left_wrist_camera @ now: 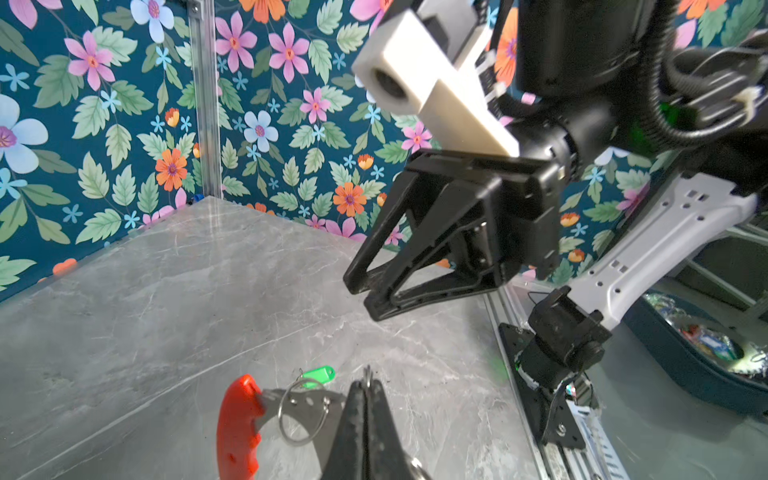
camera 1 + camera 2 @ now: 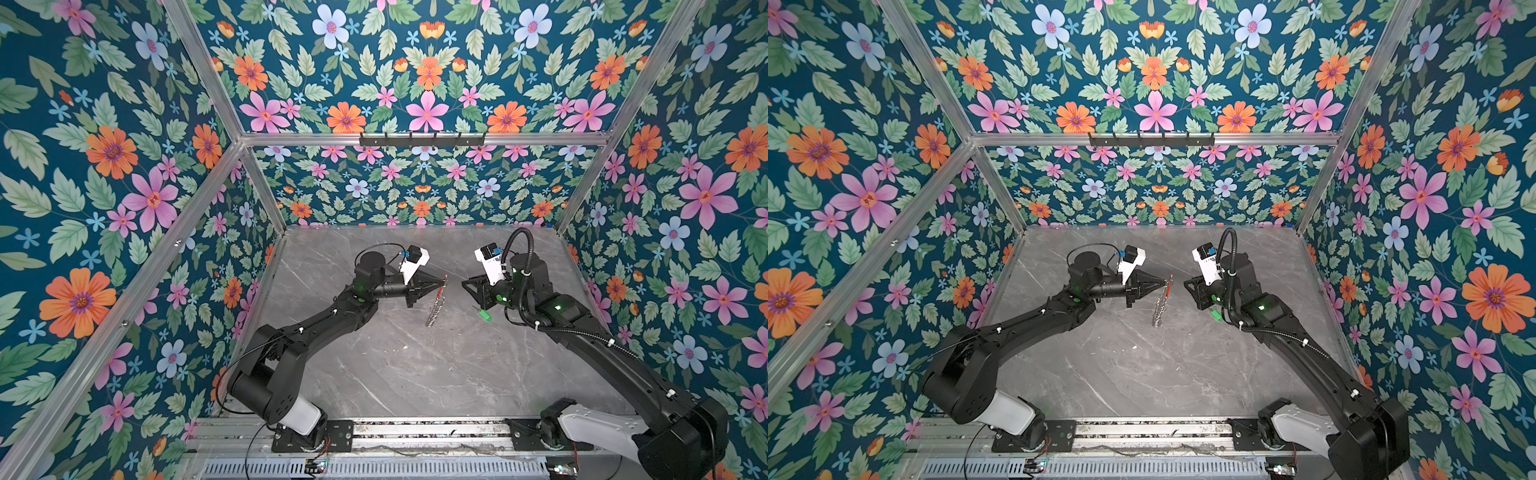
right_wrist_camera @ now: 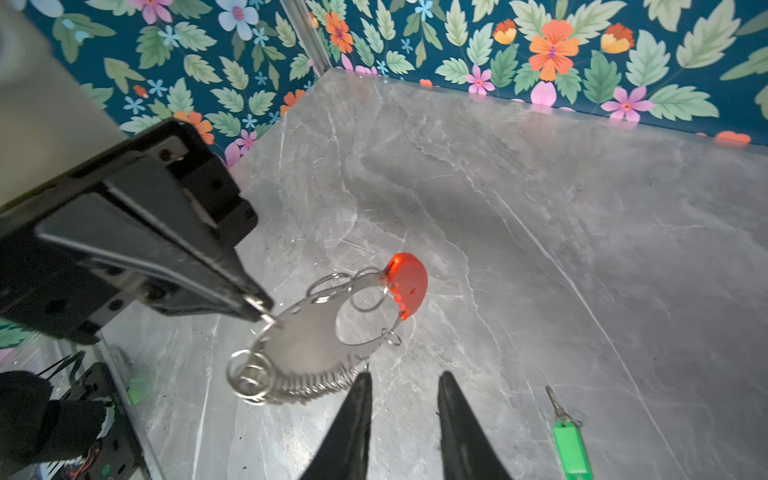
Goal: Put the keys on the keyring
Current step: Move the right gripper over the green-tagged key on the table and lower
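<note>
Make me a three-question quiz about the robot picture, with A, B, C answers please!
1. Where is the green key?
A lying on the table
B in a cup
C inside a box

2. What colour is the plastic arc on the keyring?
A blue
B red
C yellow

3. What is the left gripper doing?
A standing wide open
B shut on the keyring
C shut on the green key

Answers:
1 A, the right wrist view shows it lying on the grey surface.
2 B, the arc is bright red.
3 B, it pinches the ring's rim.
</note>
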`<move>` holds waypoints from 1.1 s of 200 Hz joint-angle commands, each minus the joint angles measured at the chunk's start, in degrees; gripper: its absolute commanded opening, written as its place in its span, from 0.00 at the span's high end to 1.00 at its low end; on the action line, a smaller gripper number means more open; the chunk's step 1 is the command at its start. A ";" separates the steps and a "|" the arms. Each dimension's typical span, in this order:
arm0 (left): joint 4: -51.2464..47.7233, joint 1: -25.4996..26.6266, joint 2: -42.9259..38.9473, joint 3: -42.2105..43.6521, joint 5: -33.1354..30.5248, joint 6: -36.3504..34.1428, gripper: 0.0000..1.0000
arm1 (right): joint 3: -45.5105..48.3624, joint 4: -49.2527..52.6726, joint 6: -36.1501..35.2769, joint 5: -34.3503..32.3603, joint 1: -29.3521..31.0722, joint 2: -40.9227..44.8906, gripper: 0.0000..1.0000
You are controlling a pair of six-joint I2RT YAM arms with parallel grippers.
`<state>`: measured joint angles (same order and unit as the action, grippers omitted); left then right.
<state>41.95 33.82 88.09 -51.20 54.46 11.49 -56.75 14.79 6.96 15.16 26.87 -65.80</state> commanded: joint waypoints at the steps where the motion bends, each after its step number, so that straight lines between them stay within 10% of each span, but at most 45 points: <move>1: 21.89 0.57 1.11 1.81 -2.85 11.37 1.00 | -0.38 -5.00 3.81 1.25 0.02 -0.94 0.72; 59: 53.62 1.72 9.71 3.96 -11.59 31.09 1.00 | -1.61 -13.63 10.63 7.50 2.66 -4.69 0.75; 174: 53.76 5.33 10.60 3.36 -21.91 31.25 1.00 | -0.83 -12.68 12.27 3.10 2.19 -1.46 0.76; 220: 45.65 5.20 6.88 6.38 -21.26 22.62 1.00 | 11.75 -6.71 16.50 1.05 -9.99 0.95 0.73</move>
<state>90.02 39.09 96.42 -45.28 33.01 39.57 -49.98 2.90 20.27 18.44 21.06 -64.97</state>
